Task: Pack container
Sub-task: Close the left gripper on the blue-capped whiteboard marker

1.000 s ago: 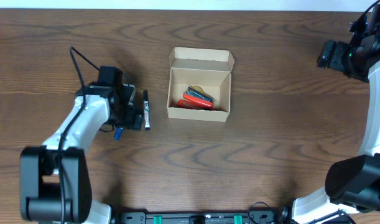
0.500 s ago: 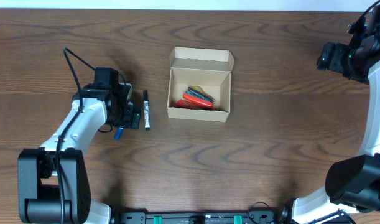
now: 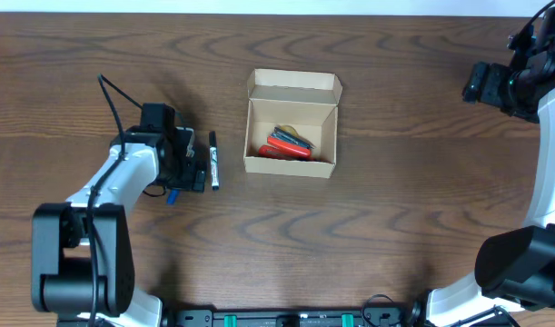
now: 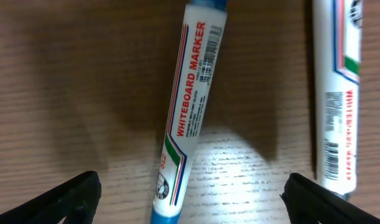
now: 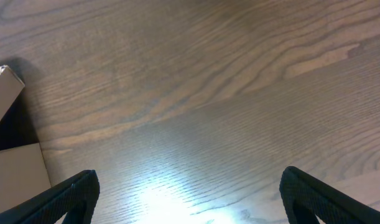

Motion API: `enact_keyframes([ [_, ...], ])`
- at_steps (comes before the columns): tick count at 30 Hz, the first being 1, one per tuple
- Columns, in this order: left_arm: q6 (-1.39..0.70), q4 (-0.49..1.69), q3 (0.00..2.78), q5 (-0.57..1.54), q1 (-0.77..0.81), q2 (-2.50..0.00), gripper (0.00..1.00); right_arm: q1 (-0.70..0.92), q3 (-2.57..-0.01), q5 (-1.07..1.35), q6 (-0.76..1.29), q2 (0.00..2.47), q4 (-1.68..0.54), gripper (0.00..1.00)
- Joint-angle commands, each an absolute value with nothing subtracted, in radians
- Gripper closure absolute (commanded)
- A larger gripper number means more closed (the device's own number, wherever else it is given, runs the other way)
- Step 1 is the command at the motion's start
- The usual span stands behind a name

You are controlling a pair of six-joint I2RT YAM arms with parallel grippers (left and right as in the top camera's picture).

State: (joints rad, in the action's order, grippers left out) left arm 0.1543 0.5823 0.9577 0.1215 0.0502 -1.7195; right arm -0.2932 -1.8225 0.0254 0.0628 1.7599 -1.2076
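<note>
1. Container [image 3: 292,127]: small rectangular tan cardboard box, near the middle of the dark brown wooden table [image 3: 395,209]. It stands open, its hinged flap lid [image 3: 293,84] folded back on the far side. One corner shows at the left edge of the right wrist view [image 5: 6,87].
2. Contents [image 3: 286,143]: several red and dark pen-like items lying slantwise on the box floor; exact number cannot be told.
3. Blue-capped whiteboard marker [image 4: 191,106]: white barrel with red "WHITEBOARD MARKER" lettering, flat on the table and slightly tilted. In the overhead view only its blue end [image 3: 171,194] shows from under the left arm.
4. Second marker [image 3: 213,160]: white barrel with dark ends, flat on the table between the left gripper and the container, apart from both. It appears at the right edge of the left wrist view [image 4: 336,93], near the first marker and not touching it.
5. Left gripper [image 3: 192,171]: low over the table well left of the container, fingers [image 4: 71,194] spread wide to either side of the blue-capped marker, neither touching it.
6. Right gripper [image 5: 190,199]: fingers spread, holding nothing, over bare wood at the far right of the table [image 3: 481,82], well apart from the container.
</note>
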Motion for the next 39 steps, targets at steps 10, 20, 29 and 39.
enact_keyframes([
  [10,0.156,0.569,0.950,0.131,0.045,-1.760,0.11,-0.294,-1.817,0.015,0.046,1.753,-1.211,0.09],
  [20,0.157,0.573,0.950,0.130,0.045,-1.760,0.66,-0.294,-1.817,0.015,0.035,1.753,-1.220,0.10],
  [29,0.144,0.614,0.951,0.133,0.046,-1.760,0.94,-0.294,-1.817,0.015,0.035,1.753,-1.220,0.10],
  [39,0.140,0.722,1.048,0.264,0.048,-1.734,0.94,-0.294,-1.817,0.015,0.035,1.753,-1.220,0.10],
])
